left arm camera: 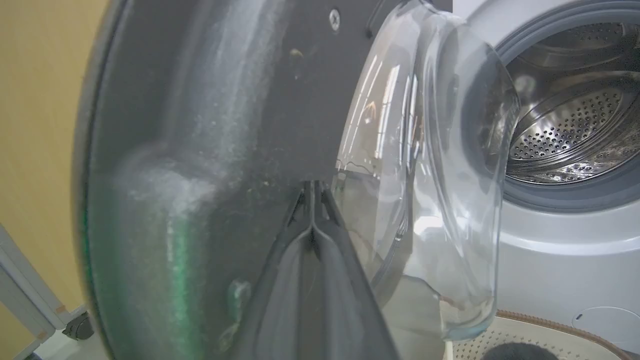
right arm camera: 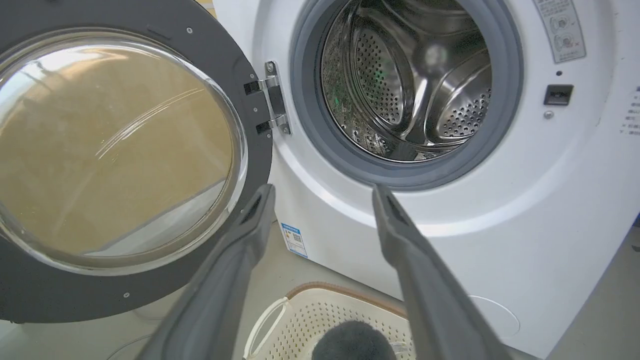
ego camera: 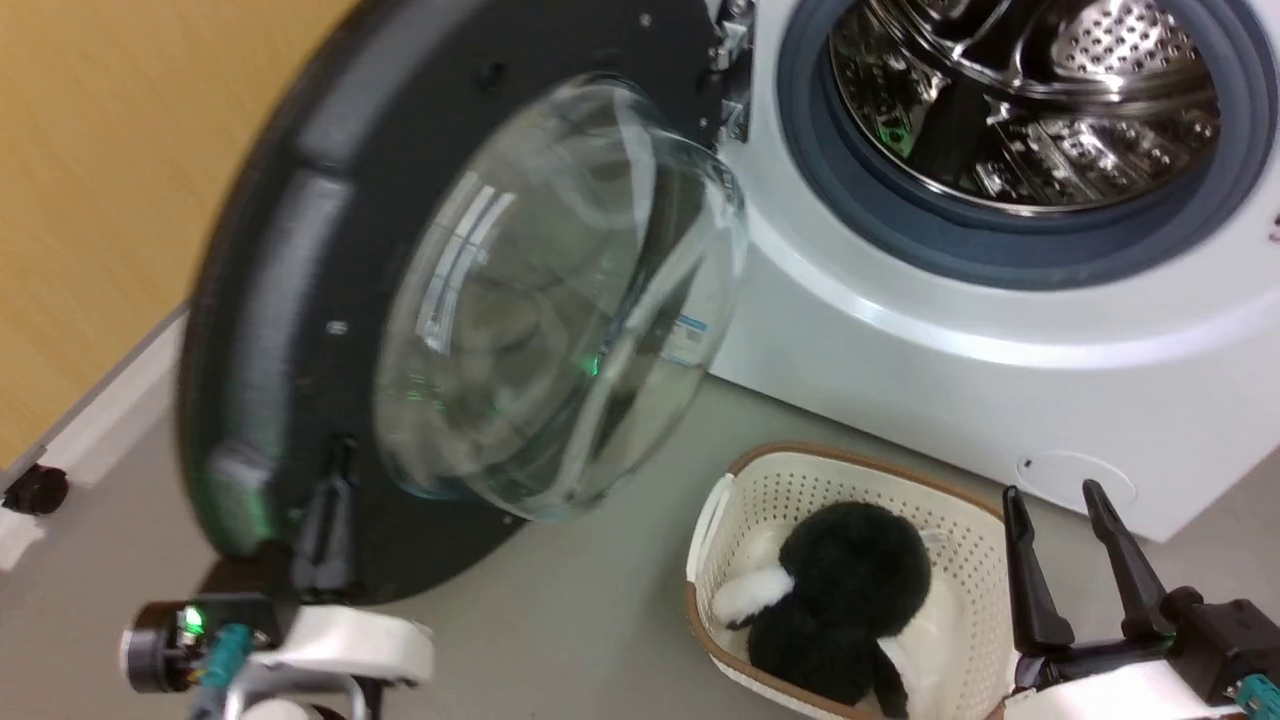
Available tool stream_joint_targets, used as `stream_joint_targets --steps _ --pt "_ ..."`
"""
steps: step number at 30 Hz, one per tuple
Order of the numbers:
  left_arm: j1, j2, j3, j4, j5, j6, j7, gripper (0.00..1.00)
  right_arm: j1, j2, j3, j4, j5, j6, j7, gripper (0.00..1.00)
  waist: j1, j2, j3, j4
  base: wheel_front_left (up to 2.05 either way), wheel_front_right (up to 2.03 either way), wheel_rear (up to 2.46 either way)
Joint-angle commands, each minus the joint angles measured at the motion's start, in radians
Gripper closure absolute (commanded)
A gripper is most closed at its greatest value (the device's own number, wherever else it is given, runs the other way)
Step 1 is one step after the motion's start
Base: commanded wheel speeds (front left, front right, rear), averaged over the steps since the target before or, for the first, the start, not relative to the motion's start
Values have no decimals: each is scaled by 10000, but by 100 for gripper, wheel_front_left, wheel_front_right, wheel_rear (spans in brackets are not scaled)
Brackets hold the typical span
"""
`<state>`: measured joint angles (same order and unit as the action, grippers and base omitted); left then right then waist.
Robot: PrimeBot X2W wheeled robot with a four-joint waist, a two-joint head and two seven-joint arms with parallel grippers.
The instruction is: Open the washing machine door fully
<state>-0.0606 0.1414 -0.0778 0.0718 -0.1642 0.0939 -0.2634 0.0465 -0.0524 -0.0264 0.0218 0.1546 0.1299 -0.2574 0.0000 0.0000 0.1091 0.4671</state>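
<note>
Both left jaws are pressed together, tips against the inner face of the washing machine door (ego camera: 280,300). The door hangs swung well out from the white machine (ego camera: 1000,380). Best to push slow and steady on the black rim, not the glass. Right jaws stand wide.

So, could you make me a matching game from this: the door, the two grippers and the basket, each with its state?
Things:
1. door
2. left gripper
3. right gripper
4. basket

States:
a. fingers apart
b. holds a black-and-white soft toy
c. standing open
d. fingers together, tips at the door

Pairs: 1-c, 2-d, 3-a, 4-b
</note>
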Motion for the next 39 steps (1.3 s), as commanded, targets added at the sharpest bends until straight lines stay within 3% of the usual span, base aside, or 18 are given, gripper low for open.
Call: stream_joint_targets --steps 1,11,19,29,39 --pt "-263 4 237 175 -66 -11 16 100 -210 22 -3 11 -68 8 -44 0 0 0 178 -154 0 0 0" --pt "-1452 -120 2222 1131 -327 -93 16 100 -660 22 -57 -89 -406 8 -44 0 0 0 1078 -656 0 0 0" --pt "-2330 97 3779 1959 -330 -316 16 100 -961 22 -80 -140 -536 8 -44 0 0 0 1585 -935 0 0 0" --pt "-3393 647 5279 3253 -470 -625 16 100 -1315 22 -20 -144 -627 8 -44 0 0 0 2113 -1278 0 0 0" --pt "-4664 1409 6033 4807 -480 -1031 16 100 -1593 22 -107 -166 -778 8 -44 0 0 0 2611 -1595 0 0 0"
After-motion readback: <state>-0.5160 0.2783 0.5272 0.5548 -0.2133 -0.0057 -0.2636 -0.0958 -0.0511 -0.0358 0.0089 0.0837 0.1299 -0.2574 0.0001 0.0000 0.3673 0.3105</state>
